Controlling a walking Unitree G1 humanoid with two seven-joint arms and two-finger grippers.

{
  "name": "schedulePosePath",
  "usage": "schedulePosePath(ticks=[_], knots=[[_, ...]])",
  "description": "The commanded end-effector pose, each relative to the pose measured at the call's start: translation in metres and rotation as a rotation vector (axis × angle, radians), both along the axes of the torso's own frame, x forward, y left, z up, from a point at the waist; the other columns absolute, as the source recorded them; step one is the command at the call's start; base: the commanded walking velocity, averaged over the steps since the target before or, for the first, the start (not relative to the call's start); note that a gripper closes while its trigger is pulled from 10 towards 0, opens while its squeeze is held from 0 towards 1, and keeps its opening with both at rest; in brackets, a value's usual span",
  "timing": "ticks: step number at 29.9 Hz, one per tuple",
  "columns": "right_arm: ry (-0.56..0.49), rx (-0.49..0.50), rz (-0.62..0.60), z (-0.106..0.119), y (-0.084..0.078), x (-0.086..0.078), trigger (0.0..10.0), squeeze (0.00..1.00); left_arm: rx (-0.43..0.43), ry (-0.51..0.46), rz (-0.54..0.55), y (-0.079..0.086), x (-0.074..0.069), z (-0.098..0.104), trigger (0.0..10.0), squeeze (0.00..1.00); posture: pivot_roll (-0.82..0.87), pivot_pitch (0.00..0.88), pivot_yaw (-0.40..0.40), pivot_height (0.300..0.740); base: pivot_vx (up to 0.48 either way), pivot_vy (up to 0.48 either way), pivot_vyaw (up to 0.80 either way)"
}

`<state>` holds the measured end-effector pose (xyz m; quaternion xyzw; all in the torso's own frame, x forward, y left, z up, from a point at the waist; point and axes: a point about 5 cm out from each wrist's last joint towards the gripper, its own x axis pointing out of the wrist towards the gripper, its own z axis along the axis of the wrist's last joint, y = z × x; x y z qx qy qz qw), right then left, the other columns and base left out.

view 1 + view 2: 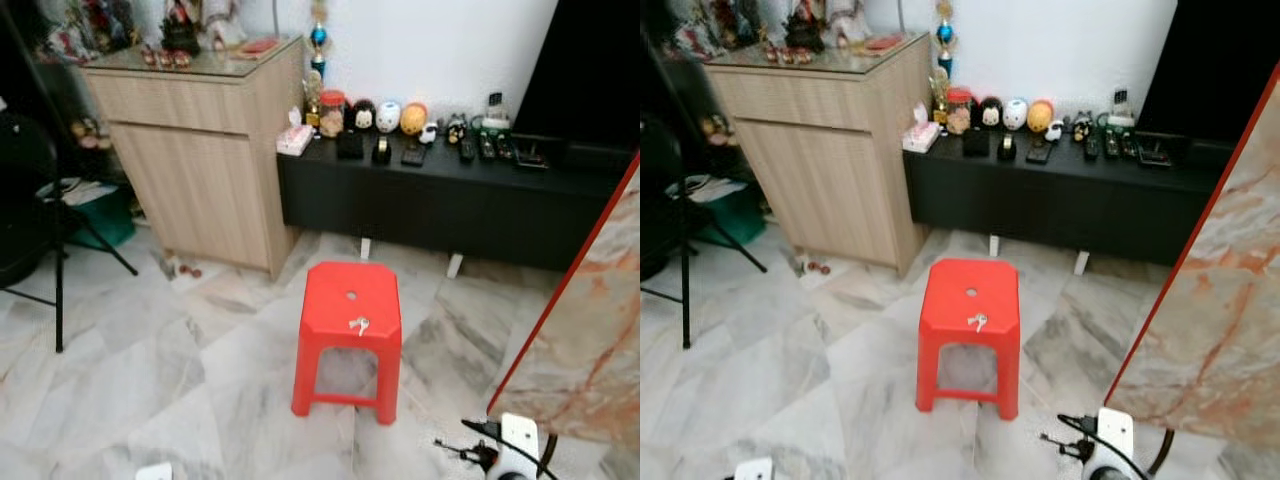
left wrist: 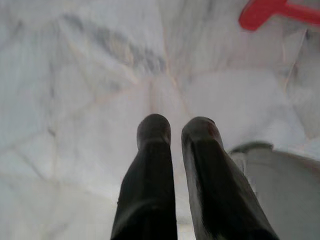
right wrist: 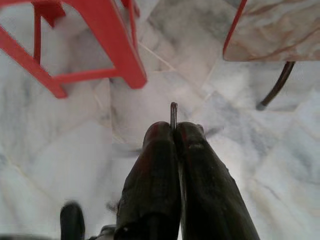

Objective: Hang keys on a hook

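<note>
A small bunch of silver keys (image 1: 358, 324) lies on the near edge of the red plastic stool (image 1: 350, 290), which stands on the marble floor in front of me. My right gripper (image 3: 173, 131) hangs low at my right, above the floor beside the stool's legs (image 3: 115, 45). It is shut on a thin dark hook-like wire (image 3: 173, 112) that sticks out past its fingertips. Over bare floor on my left hangs my left gripper (image 2: 176, 131), its fingers a narrow gap apart and holding nothing. A corner of the stool (image 2: 260, 12) shows beyond it.
A wooden cabinet (image 1: 200, 160) stands at the back left, next to a low black bench (image 1: 440, 200) carrying figurines and remotes. A marble-patterned panel with a red edge (image 1: 590, 330) leans close on my right. A black folding chair stands at the left.
</note>
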<state>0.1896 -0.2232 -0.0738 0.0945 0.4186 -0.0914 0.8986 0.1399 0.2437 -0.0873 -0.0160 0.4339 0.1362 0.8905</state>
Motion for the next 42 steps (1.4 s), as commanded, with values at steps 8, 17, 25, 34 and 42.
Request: schedulePosePath(ticks=[8, 17, 25, 34, 42], knots=[[-0.012, 0.006, -0.043, 0.002, -0.006, 0.002, 10.0, 0.00, -0.004, 0.001, -0.013, -0.002, 0.001, 0.000, 10.0, 0.00, 0.18, 0.009, -0.056, 0.740, 0.000, -0.330, -0.24], [-0.011, 0.014, -0.055, 0.002, -0.005, 0.002, 10.0, 0.00, -0.007, -0.001, -0.008, -0.001, 0.001, 0.000, 10.0, 0.00, 0.18, 0.003, -0.057, 0.740, 0.000, -0.337, -0.79], [-0.033, 0.023, -0.088, 0.003, -0.006, 0.002, 10.0, 0.00, -0.005, -0.001, -0.006, -0.001, 0.000, 0.000, 10.0, 0.00, 0.19, 0.000, -0.058, 0.740, 0.000, -0.258, -0.79], [-0.130, -0.002, -0.116, 0.008, -0.008, 0.007, 10.0, 0.00, -0.005, -0.002, 0.005, 0.000, -0.001, 0.000, 10.0, 0.00, 0.19, 0.000, -0.054, 0.740, 0.000, 0.000, -0.26], [-0.327, -0.086, -0.145, 0.038, -0.017, 0.043, 10.0, 0.00, -0.004, 0.001, 0.005, 0.001, -0.002, 0.000, 10.0, 0.00, 0.18, 0.000, -0.049, 0.740, 0.000, 0.000, 0.00]])
